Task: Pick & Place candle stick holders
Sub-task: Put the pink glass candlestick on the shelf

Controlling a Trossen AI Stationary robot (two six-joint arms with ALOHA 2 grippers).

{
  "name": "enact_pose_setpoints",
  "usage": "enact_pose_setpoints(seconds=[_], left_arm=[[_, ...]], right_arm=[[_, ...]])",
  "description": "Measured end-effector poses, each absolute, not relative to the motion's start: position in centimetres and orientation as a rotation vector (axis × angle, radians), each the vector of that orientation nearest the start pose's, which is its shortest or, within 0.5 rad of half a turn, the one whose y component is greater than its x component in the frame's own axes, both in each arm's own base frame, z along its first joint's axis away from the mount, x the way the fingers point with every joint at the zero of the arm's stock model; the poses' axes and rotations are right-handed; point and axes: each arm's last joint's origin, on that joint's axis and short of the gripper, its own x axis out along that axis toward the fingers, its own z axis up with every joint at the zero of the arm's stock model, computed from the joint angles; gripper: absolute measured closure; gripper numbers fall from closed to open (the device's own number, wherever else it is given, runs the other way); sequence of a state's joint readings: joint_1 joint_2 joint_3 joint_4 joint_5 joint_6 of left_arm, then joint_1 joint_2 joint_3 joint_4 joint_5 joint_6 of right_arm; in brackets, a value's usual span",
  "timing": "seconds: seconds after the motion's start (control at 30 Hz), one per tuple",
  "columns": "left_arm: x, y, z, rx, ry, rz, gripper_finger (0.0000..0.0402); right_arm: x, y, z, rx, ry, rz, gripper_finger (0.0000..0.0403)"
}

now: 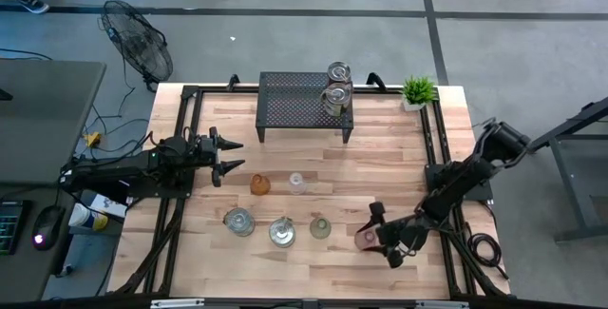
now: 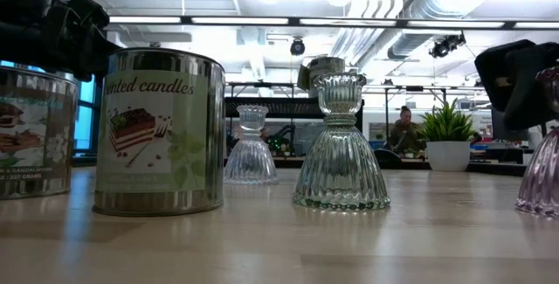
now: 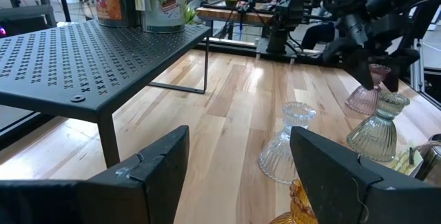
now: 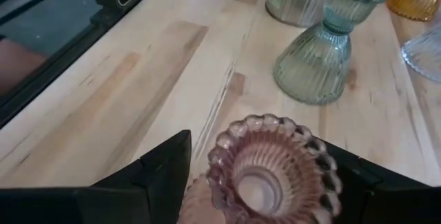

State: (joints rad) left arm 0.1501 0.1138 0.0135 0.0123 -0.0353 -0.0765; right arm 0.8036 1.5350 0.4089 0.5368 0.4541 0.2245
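The right end effector [image 4: 255, 176] stands spread around the upright pink candle stick holder [image 4: 272, 172], not yet pinching; the left end effector [image 1: 226, 154], also spread, waits well apart.

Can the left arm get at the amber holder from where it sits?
Probably yes. The left gripper is open, pointing across the bare wood, and the amber holder stands just ahead of it and a little to one side. Nothing lies between; the clear holder stands apart beyond it.
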Motion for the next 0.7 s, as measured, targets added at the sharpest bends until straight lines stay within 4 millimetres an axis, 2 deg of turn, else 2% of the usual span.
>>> enact_pose_setpoints(seconds=[0.23,0.7], left_arm=[[10.2,1.7,16.0,-0.081,0.081,0.188,0.0153],[10.2,1.7,16.0,-0.081,0.081,0.189,0.0153]], right_arm=[[17.4,16.3,10.5,-0.064,0.48,0.278,0.016],[16.1,15.5,10.3,-0.049,0.378,0.289,0.016]])
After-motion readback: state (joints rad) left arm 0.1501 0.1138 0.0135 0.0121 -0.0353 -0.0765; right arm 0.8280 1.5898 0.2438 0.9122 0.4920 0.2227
